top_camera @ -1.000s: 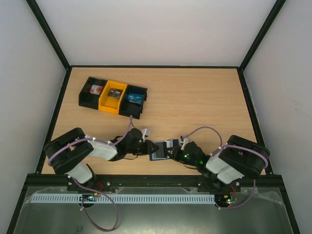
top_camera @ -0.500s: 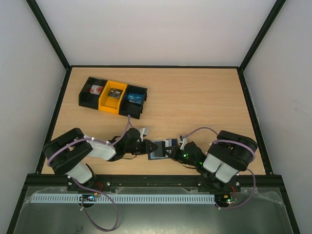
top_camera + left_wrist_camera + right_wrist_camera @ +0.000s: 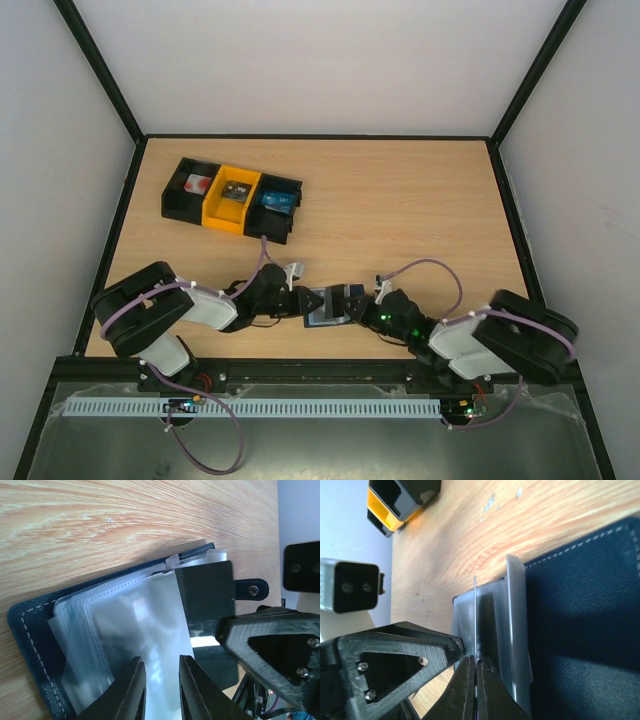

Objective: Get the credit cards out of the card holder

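One card holder (image 3: 325, 306) lies open on the tabletop (image 3: 420, 200), near its front edge, right between the two tools and touched by both. No credit card lies free beside it, so by my reading the extraction has barely begun.

Over the holder's clear sleeves (image 3: 135, 630) the left tool (image 3: 298, 302) stands narrow, its fingers a slim gap apart. It seems to steady them rather than pinch. The right tool (image 3: 355, 308) is pressed fully together on a thin leaf (image 3: 475, 610) rising from the pockets.

Drawing that leaf out looks like the step in hand. The next move calls for a straight pull toward the right while the left tool keeps the holder from sliding along.

From the top view comes mainly the layout, with the compartment bins (image 3: 232, 200) well apart at the far left. The left wrist view best shows the sleeves and a dark flat panel (image 3: 205, 595) at the right tool's tips. Only the right wrist view shows the leaf edge-on between closed fingers. Whether it is a card or a pocket flap I cannot tell.
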